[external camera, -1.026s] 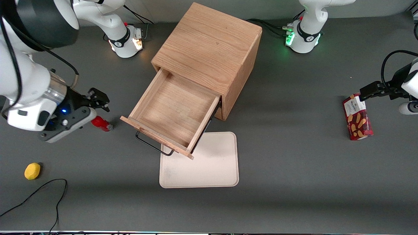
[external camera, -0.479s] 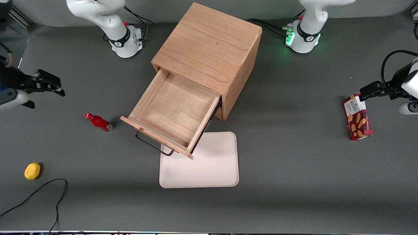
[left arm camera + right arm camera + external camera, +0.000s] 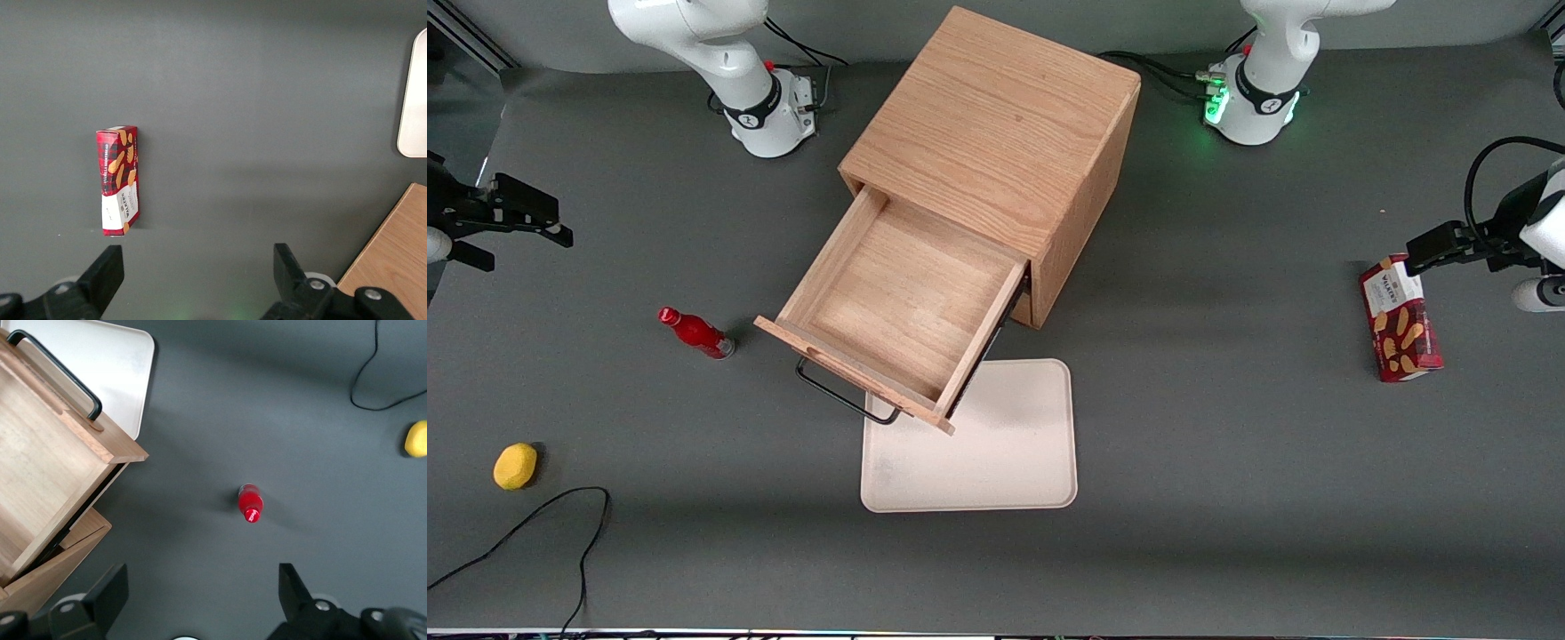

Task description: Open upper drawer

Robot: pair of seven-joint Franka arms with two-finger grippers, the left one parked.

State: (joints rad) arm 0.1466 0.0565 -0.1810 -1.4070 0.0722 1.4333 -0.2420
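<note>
The oak cabinet point(image 3: 996, 124) stands mid-table. Its upper drawer point(image 3: 898, 302) is pulled far out, and its wooden inside is bare. The thin black bar handle point(image 3: 845, 400) sticks out from the drawer's front, over the cream tray. The drawer point(image 3: 47, 453) and handle point(image 3: 60, 373) also show in the right wrist view. The lower drawer is hidden under the upper one. My gripper point(image 3: 551, 222) is open and empty. It hangs above the table toward the working arm's end, well apart from the drawer. In the right wrist view the gripper point(image 3: 200, 587) has only bare table between its fingers.
A red bottle point(image 3: 698, 333) stands between my gripper and the drawer, and also shows in the right wrist view point(image 3: 251, 503). A yellow fruit point(image 3: 515, 466) and a black cable point(image 3: 534, 524) lie nearer the front camera. A cream tray point(image 3: 996, 453) lies before the cabinet. A biscuit box point(image 3: 1399, 320) lies toward the parked arm's end.
My gripper has pulled away from beside the drawer front toward the working arm's end of the table, uncovering the red bottle. The drawer stays pulled out as before.
</note>
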